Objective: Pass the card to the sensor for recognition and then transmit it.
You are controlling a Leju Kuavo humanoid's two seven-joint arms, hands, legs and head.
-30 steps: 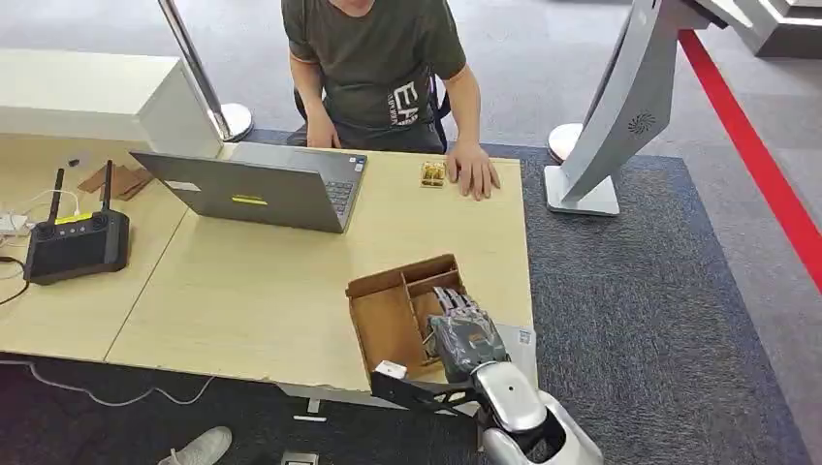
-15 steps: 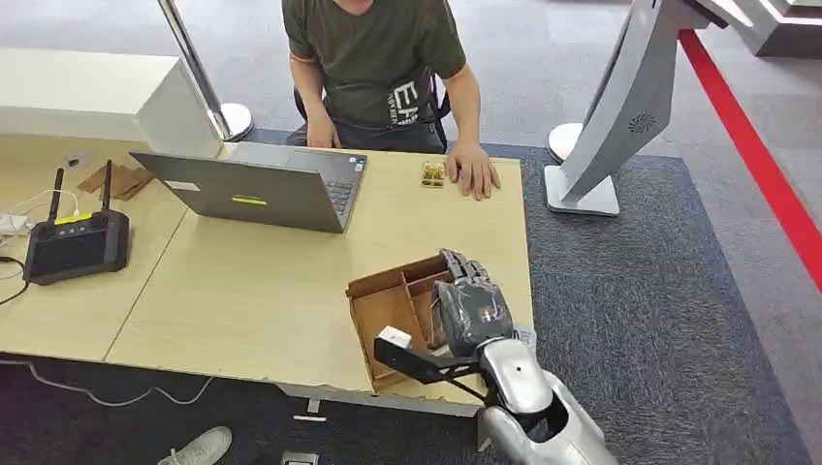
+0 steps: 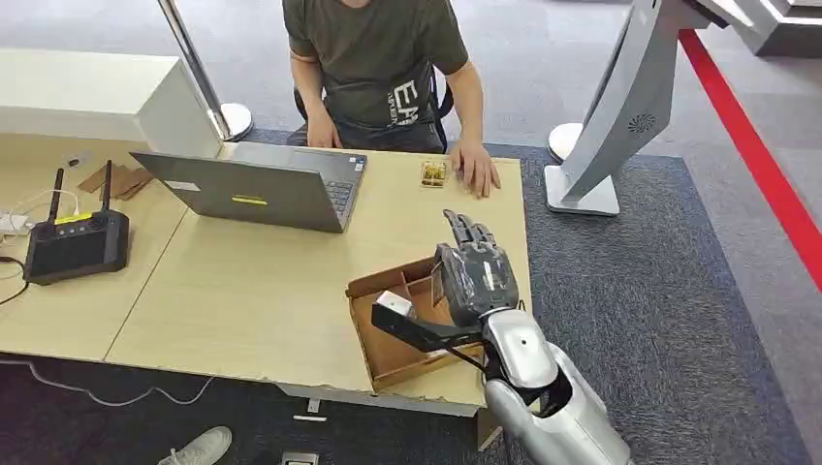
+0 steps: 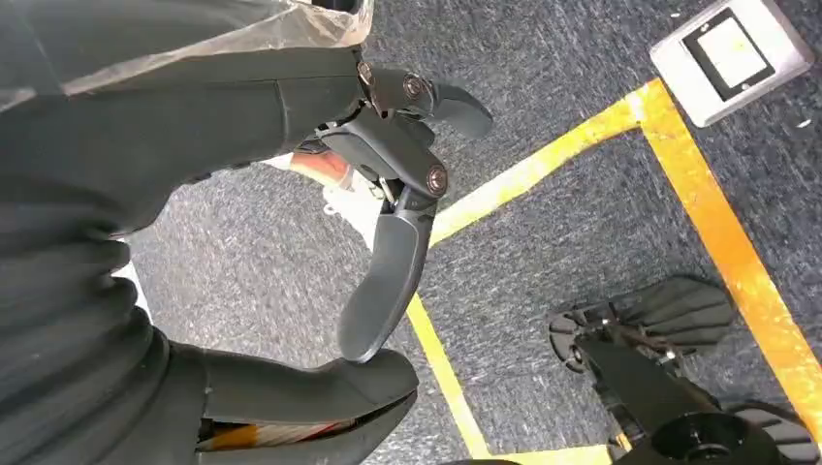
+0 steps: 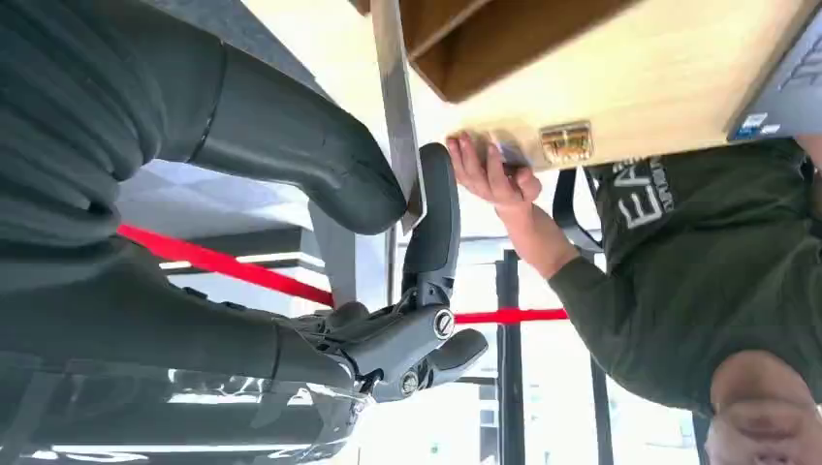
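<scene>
My right hand (image 3: 475,276) hovers over the table above a brown wooden box (image 3: 366,329). In the right wrist view a thin grey card (image 5: 395,107) stands edge-on, pinched between the thumb and a dark finger of my right hand (image 5: 388,242). The sensor, a small gold device (image 3: 432,173), sits at the table's far edge, well ahead of that hand; it shows as the gold sensor (image 5: 566,142) in the wrist view. A person's hand (image 3: 475,172) rests beside it. My left hand (image 4: 388,252) hangs over the carpet, fingers apart, holding nothing.
A seated person (image 3: 373,58) faces me across the table. An open laptop (image 3: 252,189) stands at the middle left, and a black controller with antennas (image 3: 76,242) at the far left. A grey kiosk stand (image 3: 620,107) rises off the table's right side.
My right hand has lifted out of the wooden box and moved forward and up, toward the sensor. The person's hand stays beside the sensor.
</scene>
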